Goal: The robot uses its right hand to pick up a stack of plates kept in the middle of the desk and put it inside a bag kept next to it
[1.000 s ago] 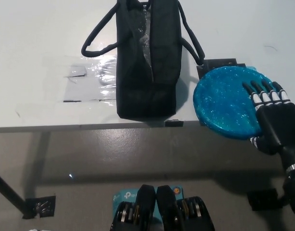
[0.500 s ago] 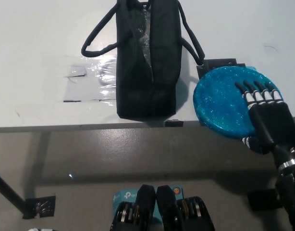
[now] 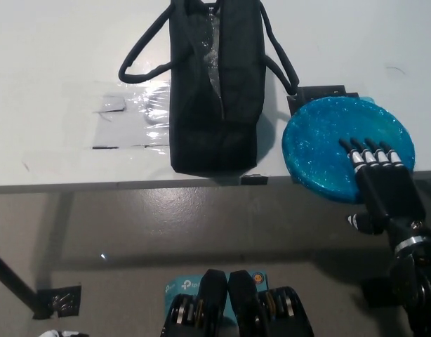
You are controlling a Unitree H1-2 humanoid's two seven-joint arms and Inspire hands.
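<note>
- Held flat above the near edge of the glittery blue round stack of plates, the black right hand has its fingers stretched out together, gripping nothing.
- Plates lie at the right of the white desk, their near rim hanging over its near edge.
- Just left of them, apart, stands the black fabric bag, its top unzipped and its loop handles splayed to both sides.
- Clear tape patches lie left of the bag.

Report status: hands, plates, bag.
Right hand open, fingers held above blue plates, no grip. Left hand not in view. Plates overhang desk edge, right of black bag. Nothing between them.
</note>
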